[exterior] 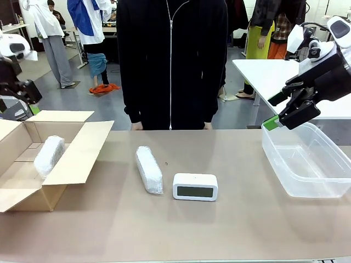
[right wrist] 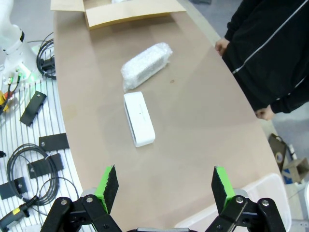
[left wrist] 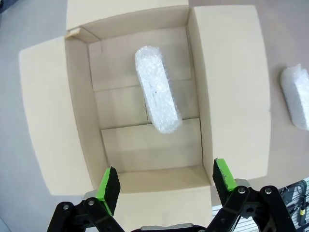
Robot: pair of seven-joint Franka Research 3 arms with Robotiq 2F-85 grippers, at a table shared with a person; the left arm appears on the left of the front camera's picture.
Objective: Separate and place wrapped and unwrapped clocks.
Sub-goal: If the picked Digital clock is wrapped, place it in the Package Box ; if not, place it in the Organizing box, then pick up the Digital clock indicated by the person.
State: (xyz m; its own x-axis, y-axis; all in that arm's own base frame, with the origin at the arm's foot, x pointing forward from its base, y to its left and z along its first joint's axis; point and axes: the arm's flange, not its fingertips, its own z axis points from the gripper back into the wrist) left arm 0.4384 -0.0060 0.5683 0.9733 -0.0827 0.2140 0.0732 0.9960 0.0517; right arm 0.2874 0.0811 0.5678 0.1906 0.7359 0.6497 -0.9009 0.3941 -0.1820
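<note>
Front view: one wrapped bundle [exterior: 48,156] is seen lying inside the open cardboard box [exterior: 82,148] at left. A 2nd wrapped bundle [exterior: 149,169] and the bare clock [exterior: 195,187] lie near each other mid-tabletop [exterior: 247,219], not touching. A clear tub [exterior: 318,192] stands at right, w/ the R claw [exterior: 278,116] held above its left rim.

Left wrist view: the L claw [left wrist: 166,181] is held over the box, pads spread wide, nothing gripped.

Right wrist view: R claw pads are likewise apart, nothing btwn them; clock and 2nd bundle are seen ahead.

Step judged: one bundle sorted, two items left. Next, the 2nd bundle needs to be gripped across its narrow sides and taken to the box; the clock is prob. meant for the tub.
</note>
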